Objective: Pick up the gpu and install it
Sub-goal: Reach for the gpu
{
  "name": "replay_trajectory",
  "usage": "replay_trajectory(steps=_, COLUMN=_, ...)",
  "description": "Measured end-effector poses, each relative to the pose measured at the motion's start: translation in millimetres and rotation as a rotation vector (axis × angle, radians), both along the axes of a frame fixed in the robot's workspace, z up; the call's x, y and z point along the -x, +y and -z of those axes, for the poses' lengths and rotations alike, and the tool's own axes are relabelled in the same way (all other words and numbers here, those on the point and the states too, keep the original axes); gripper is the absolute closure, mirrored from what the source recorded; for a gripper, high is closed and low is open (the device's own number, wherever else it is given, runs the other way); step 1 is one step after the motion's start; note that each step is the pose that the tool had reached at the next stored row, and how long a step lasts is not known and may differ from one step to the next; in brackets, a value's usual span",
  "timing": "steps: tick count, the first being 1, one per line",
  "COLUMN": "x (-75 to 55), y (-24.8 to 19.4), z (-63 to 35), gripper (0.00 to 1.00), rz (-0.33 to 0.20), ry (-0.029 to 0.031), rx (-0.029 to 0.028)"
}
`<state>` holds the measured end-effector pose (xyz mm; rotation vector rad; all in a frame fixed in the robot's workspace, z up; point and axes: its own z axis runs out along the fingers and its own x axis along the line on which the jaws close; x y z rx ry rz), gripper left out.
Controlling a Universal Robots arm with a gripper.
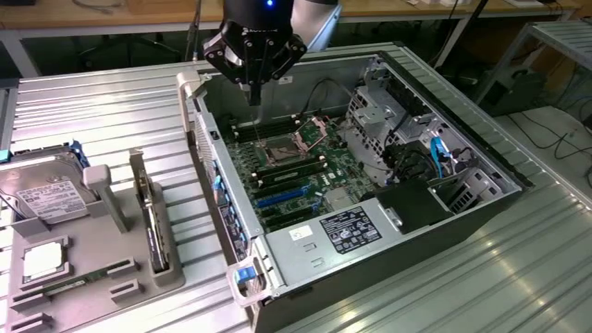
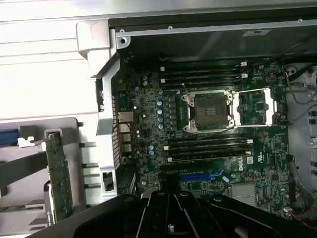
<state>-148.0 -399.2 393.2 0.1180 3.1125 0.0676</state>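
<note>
The gpu (image 1: 154,225) is a thin card standing on edge in a slot of the grey holder (image 1: 97,239) at the exterior view's left. The wrist view catches its green circuit side (image 2: 59,178) beside the case wall. My gripper (image 1: 254,94) hangs over the far left corner of the open computer case (image 1: 462,149), above the motherboard (image 1: 287,170). Its fingers are shut with nothing between them, and the gripper (image 2: 171,220) points down at the board's memory slots (image 2: 200,175). The gpu sits well apart from the gripper.
On the grey holder also lie a silver hard drive (image 1: 41,191), a square processor (image 1: 41,260) and a slim memory stick (image 1: 69,284). The case's upright wall (image 1: 218,180) stands between holder and motherboard. Cables and drive cages (image 1: 407,139) fill the case's right side.
</note>
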Motion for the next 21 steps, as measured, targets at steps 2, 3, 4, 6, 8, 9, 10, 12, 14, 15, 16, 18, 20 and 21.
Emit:
replay_trajectory(steps=2, x=2.0, y=0.0, z=0.0, gripper=0.89, rz=0.0, ry=0.0, rx=0.0)
replay_trajectory(steps=3, x=2.9, y=0.0, z=0.0, gripper=0.89, rz=0.0, ry=0.0, rx=-0.0001)
replay_trajectory(steps=4, x=3.7, y=0.0, z=0.0, gripper=0.89, rz=0.0, ry=0.0, rx=0.0)
replay_trajectory(steps=6, x=5.4, y=0.0, z=0.0, gripper=0.89, rz=0.0, ry=0.0, rx=-0.0001)
replay_trajectory(steps=8, x=7.0, y=0.0, z=0.0, gripper=0.89, rz=0.0, ry=0.0, rx=0.0)
replay_trajectory(steps=9, x=7.9, y=0.0, z=0.0, gripper=0.89, rz=0.0, ry=0.0001, rx=0.0)
replay_trajectory(steps=10, x=8.9, y=0.0, z=0.0, gripper=0.89, rz=0.0, ry=0.0, rx=0.0)
replay_trajectory(steps=12, x=11.1, y=0.0, z=0.0, gripper=0.89, rz=0.0, ry=0.0, rx=0.0)
replay_trajectory(steps=14, x=13.0, y=0.0, z=0.0, gripper=0.89, rz=0.0, ry=0.0, rx=0.0)
replay_trajectory(steps=15, x=14.1, y=0.0, z=0.0, gripper=0.89, rz=0.0, ry=0.0, rx=0.0)
replay_trajectory(steps=16, x=15.5, y=0.0, z=0.0, gripper=0.89, rz=0.0, ry=0.0, rx=0.0)
replay_trajectory(steps=18, x=18.4, y=0.0, z=0.0, gripper=0.89, rz=0.0, ry=0.0001, rx=0.0)
replay_trajectory(steps=20, x=20.0, y=0.0, z=0.0, gripper=0.89, rz=0.0, ry=0.0001, rx=0.0)
replay_trajectory(steps=21, x=20.9, y=-0.1, z=0.0, gripper=0.89, rz=0.0, ry=0.0001, rx=0.0)
